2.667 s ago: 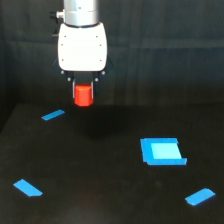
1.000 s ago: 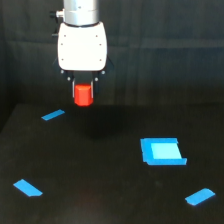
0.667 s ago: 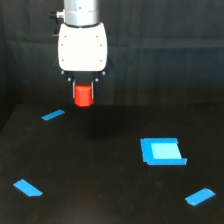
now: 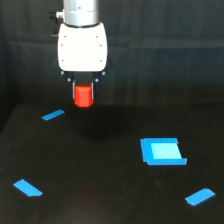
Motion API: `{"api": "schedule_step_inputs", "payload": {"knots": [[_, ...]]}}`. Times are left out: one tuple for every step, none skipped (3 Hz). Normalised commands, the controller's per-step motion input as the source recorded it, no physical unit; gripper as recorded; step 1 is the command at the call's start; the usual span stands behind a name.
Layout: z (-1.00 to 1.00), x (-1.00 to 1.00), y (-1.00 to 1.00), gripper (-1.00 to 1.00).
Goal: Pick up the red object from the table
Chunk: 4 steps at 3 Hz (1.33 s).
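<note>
Red object: the red object (image 4: 83, 96) hangs under the white arm head, up off the table (image 4: 100, 190), its lower edge level with the table's far rim.
Gripper: the gripper (image 4: 83, 92) is clamped on the cylinder, dark fingers tight against both its sides; only the upper part looks pinched, the bottom hangs free.
Table: a blue strip (image 4: 53, 115) lies just beyond the cylinder toward the exterior view's left, a blue square (image 4: 161, 151) well apart to the exterior view's right, and two more strips sit near the front corners.
Progress: by my read the pick is as good as made, since the cylinder looks clear of the surface.
Risk one: smooth round sides in a narrow pinch, so a jolt or quick swing could let it slide down and drop.
Risk two: if the grip sits off-centre, it could tilt between the fingers and squirt out.
Risk three: a fall onto the hard surface would likely send it rolling away.
</note>
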Motion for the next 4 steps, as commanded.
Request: {"api": "schedule_step_inputs", "payload": {"knots": [[0.12, 0.10, 0.02, -0.99], [0.01, 0.07, 0.00, -0.86], [0.04, 0.08, -0.04, -0.98], [0.13, 0.10, -0.04, -1.00]]}}
